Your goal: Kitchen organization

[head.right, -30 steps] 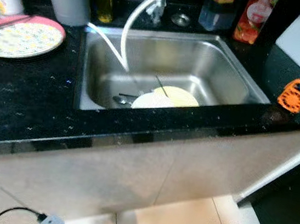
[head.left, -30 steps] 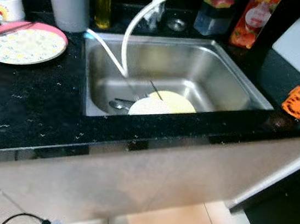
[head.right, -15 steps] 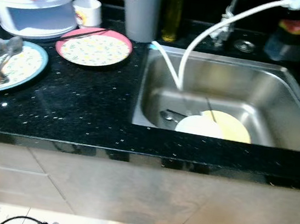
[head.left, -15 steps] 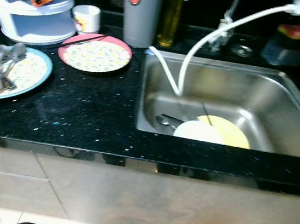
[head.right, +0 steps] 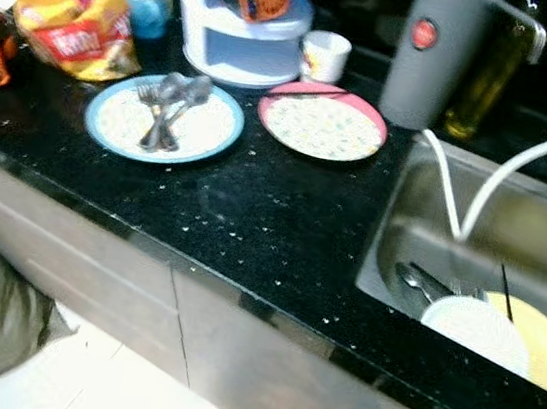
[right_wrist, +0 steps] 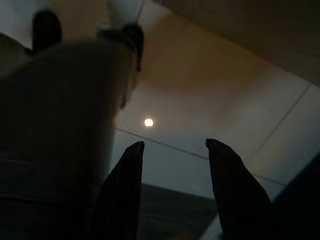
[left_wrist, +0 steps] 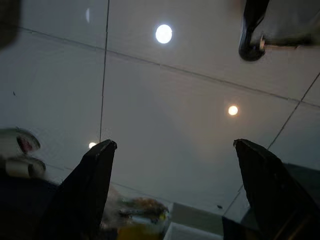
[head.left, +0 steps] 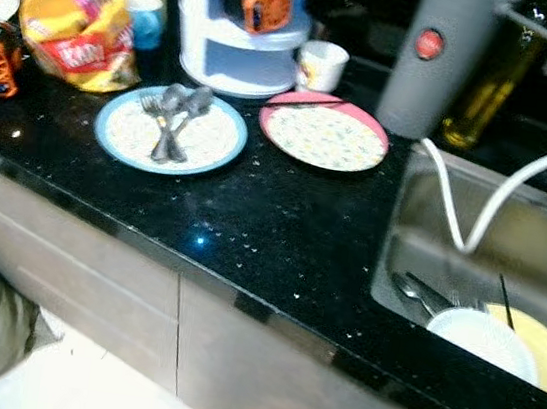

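Counter: I am looking down at black stone beside a steel sink.
Blue plate: carrying spoons and forks, beside a pink plate.
Left gripper: hanging over floor tiles, spread wide, holding nothing.
Right gripper: hanging low, parted, holding nothing.

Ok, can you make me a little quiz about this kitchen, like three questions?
1. True or false: the spoons and forks lie on the pink plate.
2. What stands just behind the pink plate? A) white cup B) kettle C) pan
3. Fill in: the white plate and yellow plate sit in the ____.

Key: 1 false, they lie on the blue plate; 2 A; 3 sink.
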Robot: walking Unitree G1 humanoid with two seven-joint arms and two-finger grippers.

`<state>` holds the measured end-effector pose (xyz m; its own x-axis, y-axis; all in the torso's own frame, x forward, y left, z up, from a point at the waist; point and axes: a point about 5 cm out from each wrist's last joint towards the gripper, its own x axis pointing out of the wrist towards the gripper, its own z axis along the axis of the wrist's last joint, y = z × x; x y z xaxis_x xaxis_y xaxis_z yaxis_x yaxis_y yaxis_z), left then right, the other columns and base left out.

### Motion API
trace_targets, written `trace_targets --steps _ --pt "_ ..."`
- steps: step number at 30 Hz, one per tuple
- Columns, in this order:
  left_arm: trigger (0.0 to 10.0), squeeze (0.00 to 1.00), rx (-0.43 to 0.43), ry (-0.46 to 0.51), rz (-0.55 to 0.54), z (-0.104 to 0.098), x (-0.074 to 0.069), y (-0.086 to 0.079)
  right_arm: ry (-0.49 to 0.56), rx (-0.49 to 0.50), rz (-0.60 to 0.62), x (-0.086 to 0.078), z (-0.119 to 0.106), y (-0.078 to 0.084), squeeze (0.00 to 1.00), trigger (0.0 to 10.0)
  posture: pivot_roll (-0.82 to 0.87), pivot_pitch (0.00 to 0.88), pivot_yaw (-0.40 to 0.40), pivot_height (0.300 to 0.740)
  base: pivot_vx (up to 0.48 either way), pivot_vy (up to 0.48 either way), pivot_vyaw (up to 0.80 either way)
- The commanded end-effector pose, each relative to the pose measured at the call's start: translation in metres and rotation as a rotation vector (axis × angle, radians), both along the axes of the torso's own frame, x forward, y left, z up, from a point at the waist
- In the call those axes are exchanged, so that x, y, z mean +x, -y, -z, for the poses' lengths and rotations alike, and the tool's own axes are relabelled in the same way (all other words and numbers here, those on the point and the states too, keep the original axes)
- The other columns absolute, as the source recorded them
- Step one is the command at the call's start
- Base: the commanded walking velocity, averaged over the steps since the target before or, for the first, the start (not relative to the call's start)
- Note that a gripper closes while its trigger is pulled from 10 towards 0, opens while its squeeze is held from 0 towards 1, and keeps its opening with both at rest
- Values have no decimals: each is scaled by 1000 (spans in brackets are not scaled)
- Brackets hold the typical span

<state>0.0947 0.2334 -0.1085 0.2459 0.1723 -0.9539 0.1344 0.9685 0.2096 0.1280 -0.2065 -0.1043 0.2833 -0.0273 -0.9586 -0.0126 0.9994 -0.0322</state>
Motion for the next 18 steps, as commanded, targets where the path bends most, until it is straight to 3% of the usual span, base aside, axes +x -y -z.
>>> trace_targets --steps 1,3,5,11,18 --pt "10000 0 -6 22 1 -2 6 -2 -4 -12 1 -2 0 4 0 10000 127 72 -70 740 0 0 0" --pt "10000 0 -17 30 1 -2 9 -1 -6 -13 -3 -3 0 3 0 10000 125 71 -67 740 0 0 0" --pt "10000 0 -33 28 56 -3 14 3 -16 -12 -5 -5 1 3 0 10000 124 67 -64 740 0 -450 0" --pt "10000 0 -31 37 48 -4 18 4 -31 -8 -1 -10 3 2 0 10000 120 64 -59 740 0 -444 0" --pt "10000 0 -16 41 46 -4 19 3 -68 -1 -18 -12 4 0 0 10000 121 64 -58 740 0 0 0"
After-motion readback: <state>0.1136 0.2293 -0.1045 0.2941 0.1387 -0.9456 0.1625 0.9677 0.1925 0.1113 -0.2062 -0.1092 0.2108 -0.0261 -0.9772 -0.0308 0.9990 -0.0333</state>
